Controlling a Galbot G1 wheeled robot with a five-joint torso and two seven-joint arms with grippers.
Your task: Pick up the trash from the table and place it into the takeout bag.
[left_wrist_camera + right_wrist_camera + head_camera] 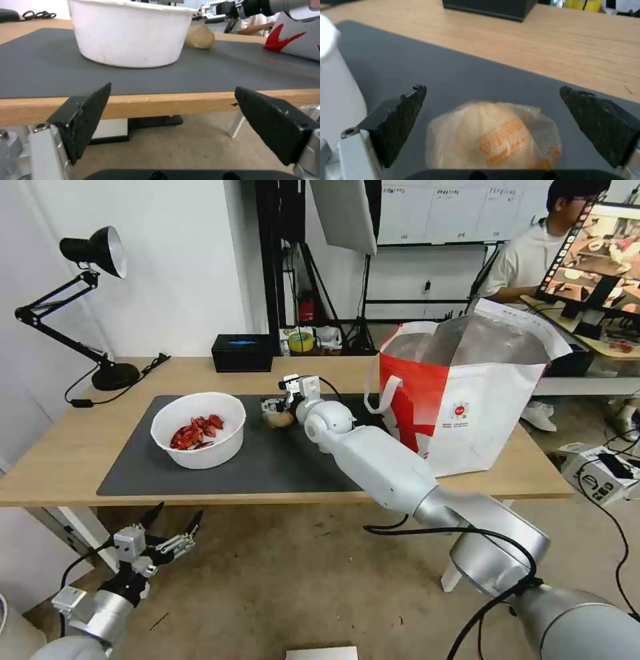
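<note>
Light wood and a dark grey mat (pixel 267 467) make up the table (pixel 60 460) before us. Nearest, our left gripper (pixel 175 525) hangs below the table's near edge, jaws spread wide and empty. On the mat's left sits the white bowl (pixel 199 429) of red shells. Beyond it, our right gripper (pixel 490 100) straddles the bun (pixel 493 136), a round tan lump in clear wrap with orange print, jaws wide and not touching it. Right stands the takeout bag (pixel 467 413), open-topped.
</note>
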